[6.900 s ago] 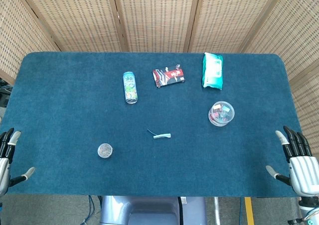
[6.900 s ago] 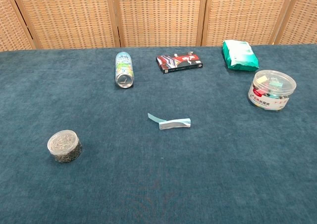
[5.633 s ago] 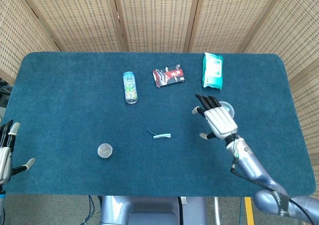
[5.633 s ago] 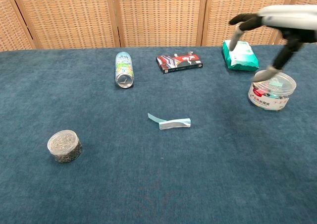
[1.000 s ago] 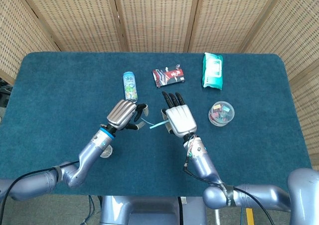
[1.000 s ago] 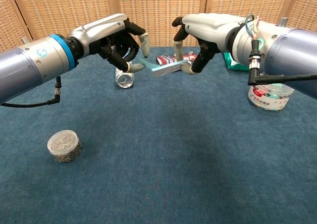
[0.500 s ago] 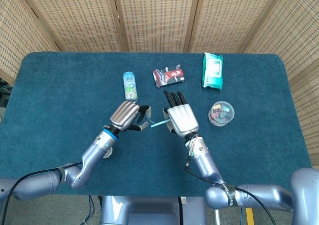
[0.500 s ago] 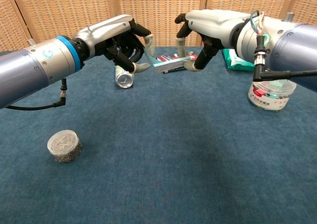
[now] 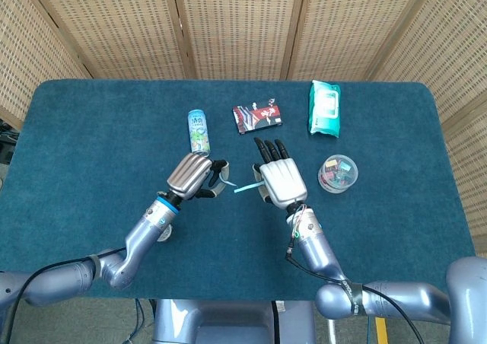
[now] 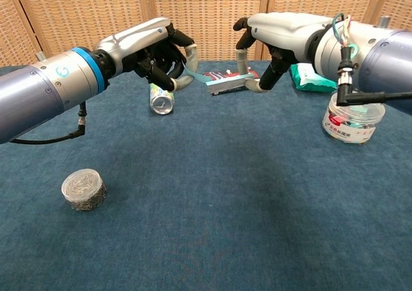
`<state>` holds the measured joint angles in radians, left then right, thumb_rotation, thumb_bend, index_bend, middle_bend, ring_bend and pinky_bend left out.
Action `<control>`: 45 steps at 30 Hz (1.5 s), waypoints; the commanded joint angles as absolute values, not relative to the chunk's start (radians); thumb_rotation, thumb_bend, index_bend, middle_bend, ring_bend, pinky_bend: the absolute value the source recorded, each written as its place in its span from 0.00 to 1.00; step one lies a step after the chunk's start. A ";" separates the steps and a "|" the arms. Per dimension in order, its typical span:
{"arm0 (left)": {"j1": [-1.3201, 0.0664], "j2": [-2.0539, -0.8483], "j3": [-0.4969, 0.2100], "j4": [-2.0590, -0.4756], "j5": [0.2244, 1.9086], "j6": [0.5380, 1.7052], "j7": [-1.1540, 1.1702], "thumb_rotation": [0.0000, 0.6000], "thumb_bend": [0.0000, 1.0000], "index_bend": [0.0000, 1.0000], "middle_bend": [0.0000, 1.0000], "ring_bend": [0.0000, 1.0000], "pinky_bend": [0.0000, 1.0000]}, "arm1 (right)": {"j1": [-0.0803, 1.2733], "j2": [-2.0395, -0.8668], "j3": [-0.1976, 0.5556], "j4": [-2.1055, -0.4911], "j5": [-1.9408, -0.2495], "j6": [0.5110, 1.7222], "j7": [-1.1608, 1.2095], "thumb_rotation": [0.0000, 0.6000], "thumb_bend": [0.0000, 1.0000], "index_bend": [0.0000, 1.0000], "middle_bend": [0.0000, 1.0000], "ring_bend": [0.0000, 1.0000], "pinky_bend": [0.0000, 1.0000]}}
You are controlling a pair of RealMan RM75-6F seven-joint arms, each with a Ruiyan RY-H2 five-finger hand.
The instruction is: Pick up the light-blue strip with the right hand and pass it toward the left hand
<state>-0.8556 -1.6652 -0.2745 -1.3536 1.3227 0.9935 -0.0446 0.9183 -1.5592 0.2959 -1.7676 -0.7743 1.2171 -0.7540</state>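
Bright, even light; sharp focus; soft faint shadows; no glare.

We see two shiny silver arms. The left hand (image 10: 161, 53) has dark fingers, a blue ring and a black cable.

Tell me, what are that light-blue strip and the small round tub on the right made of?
The light-blue strip looks like thin matte paper or plastic film: flat, with one bent end. The round tub seems clear glossy plastic; colourful contents show through its wall.
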 commanded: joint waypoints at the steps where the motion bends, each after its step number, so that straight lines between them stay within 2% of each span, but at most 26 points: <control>1: -0.856 -1.667 -0.273 -1.351 1.324 0.997 -0.046 1.00 0.58 0.66 0.79 0.80 0.71 | 0.918 -1.558 0.293 -1.764 -0.777 1.217 -0.753 1.00 0.52 0.60 0.00 0.00 0.00; 12: -0.844 -1.657 -0.254 -1.328 1.333 1.013 -0.058 1.00 0.60 0.72 0.80 0.80 0.71 | 0.909 -1.548 0.267 -1.727 -0.802 1.215 -0.746 1.00 0.52 0.60 0.00 0.00 0.00; 26: -0.725 -1.518 -0.167 -1.187 1.375 1.054 -0.216 1.00 0.60 0.73 0.80 0.80 0.71 | 0.869 -1.557 0.225 -1.558 -0.799 1.141 -0.659 1.00 0.52 0.60 0.00 0.00 0.00; 29: -0.712 -1.511 -0.158 -1.155 1.377 1.057 -0.242 1.00 0.54 0.73 0.78 0.79 0.72 | 0.867 -1.569 0.224 -1.526 -0.792 1.129 -0.650 1.00 0.50 0.56 0.00 0.00 0.00; 30: -0.706 -1.509 -0.156 -1.140 1.378 1.059 -0.252 1.00 0.43 0.67 0.68 0.72 0.70 | 0.867 -1.574 0.225 -1.514 -0.790 1.125 -0.646 1.00 0.43 0.47 0.00 0.00 0.00; 31: -0.703 -1.509 -0.153 -1.126 1.383 1.063 -0.258 1.00 0.28 0.55 0.50 0.57 0.64 | 0.866 -1.578 0.224 -1.504 -0.790 1.123 -0.644 1.00 0.29 0.32 0.00 0.00 0.00; 32: -0.700 -1.511 -0.149 -1.111 1.387 1.066 -0.255 1.00 0.18 0.43 0.35 0.44 0.57 | 0.864 -1.580 0.223 -1.496 -0.793 1.123 -0.641 1.00 0.19 0.21 0.00 0.00 0.00; 33: -0.699 -1.510 -0.142 -1.100 1.388 1.060 -0.246 1.00 0.08 0.27 0.18 0.26 0.46 | 0.862 -1.580 0.223 -1.492 -0.794 1.123 -0.640 1.00 0.08 0.10 0.00 0.00 0.00; 35: -0.698 -1.500 -0.133 -1.088 1.384 1.041 -0.214 1.00 0.01 0.08 0.02 0.06 0.29 | 0.857 -1.572 0.226 -1.498 -0.786 1.123 -0.640 1.00 0.00 0.01 0.00 0.00 0.00; 37: -0.694 -1.490 -0.140 -1.097 1.375 1.046 -0.198 1.00 0.00 0.00 0.00 0.00 0.19 | 0.852 -1.556 0.233 -1.518 -0.783 1.130 -0.642 1.00 0.00 0.00 0.00 0.00 0.00; 45: -0.645 -1.391 -0.144 -1.219 1.365 1.093 -0.178 1.00 0.00 0.00 0.00 0.00 0.08 | 0.778 -1.427 0.240 -1.663 -0.870 1.196 -0.558 1.00 0.00 0.00 0.00 0.00 0.00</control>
<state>-0.6644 -1.4182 -0.1446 -1.1896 1.3671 1.0710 -0.1892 0.8085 -1.4679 0.2413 -1.6220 -0.8358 1.1711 -0.5911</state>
